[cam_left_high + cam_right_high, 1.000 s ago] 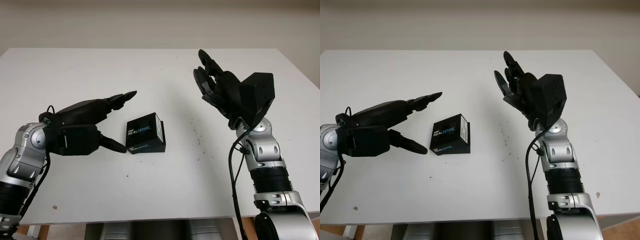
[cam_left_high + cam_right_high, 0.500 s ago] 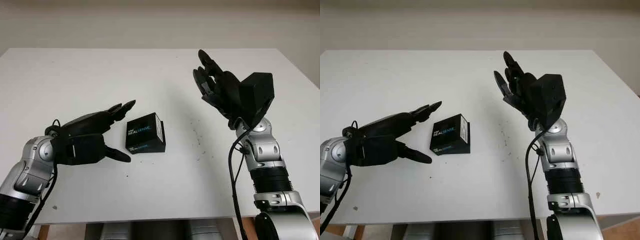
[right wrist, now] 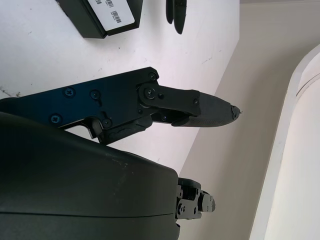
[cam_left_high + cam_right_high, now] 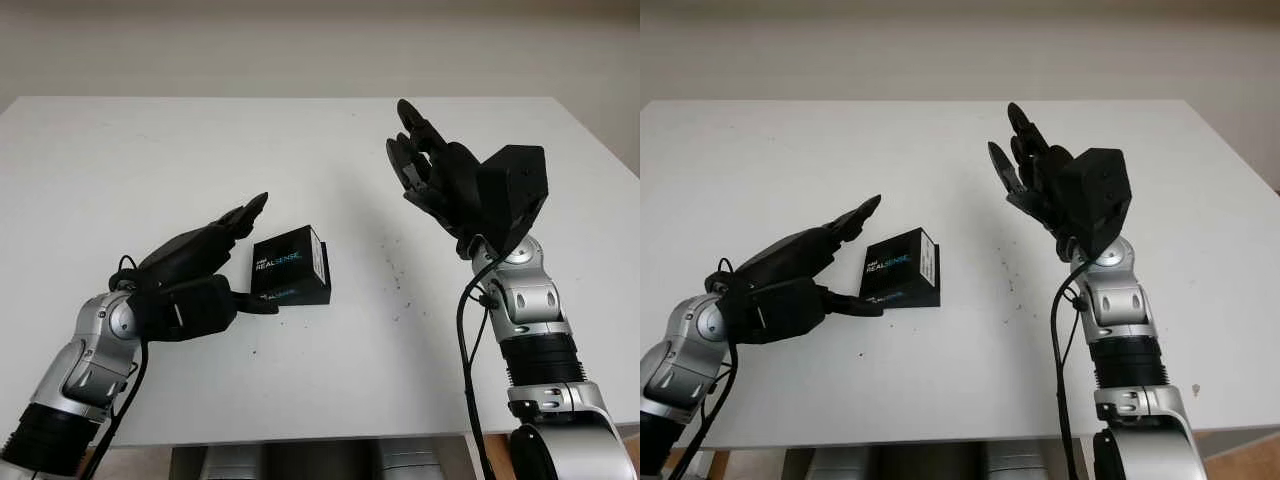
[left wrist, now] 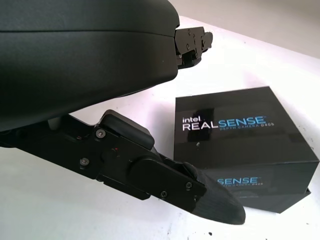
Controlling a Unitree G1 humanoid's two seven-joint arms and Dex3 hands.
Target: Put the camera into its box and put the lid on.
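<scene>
Now risks shoving the closed box (image 4: 291, 266) toward 3 o'clock, left hand (image 4: 205, 270) unclenched at its 9 o'clock, right hand (image 4: 440, 180) raised, empty, released.

Count: one black box (image 4: 291, 266), lid on, sitting on one white tabletop (image 4: 150, 150). Two robot hands: left hand (image 4: 200, 275) beside the box, right hand (image 4: 440, 185) raised well apart from it, both open. No other loose items counted.
</scene>
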